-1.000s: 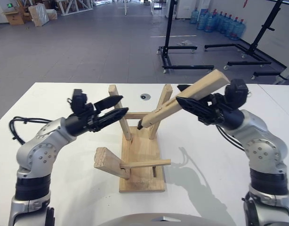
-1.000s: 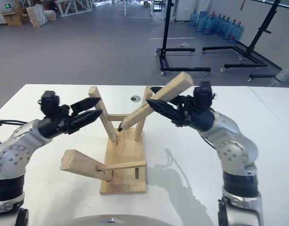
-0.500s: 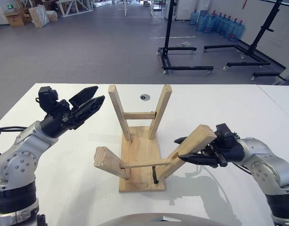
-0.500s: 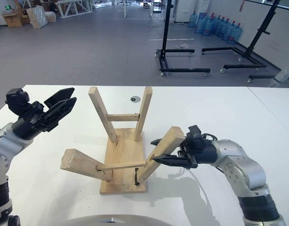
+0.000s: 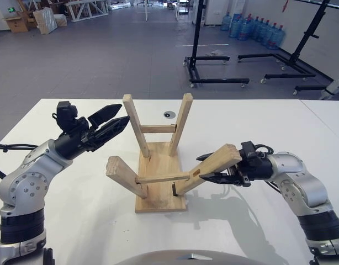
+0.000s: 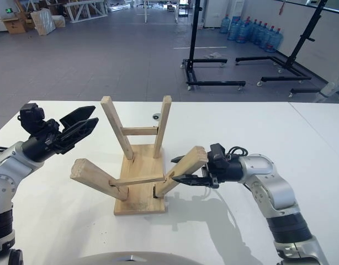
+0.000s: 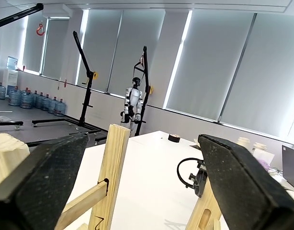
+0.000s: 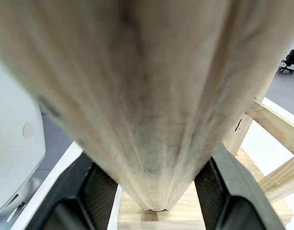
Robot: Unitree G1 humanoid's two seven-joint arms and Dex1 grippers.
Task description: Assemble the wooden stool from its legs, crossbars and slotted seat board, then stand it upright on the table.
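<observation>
Seat board [image 5: 158,199] is seen lying flat on the white table [image 5: 241,121], its slotted face turned up. At its far end two legs are stood up from it, the far left leg [image 5: 135,126] and the far right leg [image 5: 179,124], and they are joined high up by the upper crossbar [image 5: 158,129]. At the near end a third leg [image 5: 125,175] is tilted outward to the left, its foot set against the board's near left corner, and from it the lower crossbar [image 5: 163,179] is run across toward the right. The fourth leg [image 5: 211,165] is clamped between the fingers of the right gripper [image 5: 200,167] and is held at a slant, with its lower end brought down at the board's near right corner, just beside the free end of the lower crossbar; whether it is seated in a slot cannot be told. In the right wrist view that leg [image 8: 147,96] is flanked closely by the dark fingers [image 8: 104,187]. The left gripper [image 5: 122,112] is held above the table just left of the far left leg, its fingers spread apart with nothing between them. A small round disc [image 5: 169,114] is set in the table beyond the stool, and black wheeled frames [image 5: 213,55] and water bottles [image 5: 252,25] are seen on the floor behind.
</observation>
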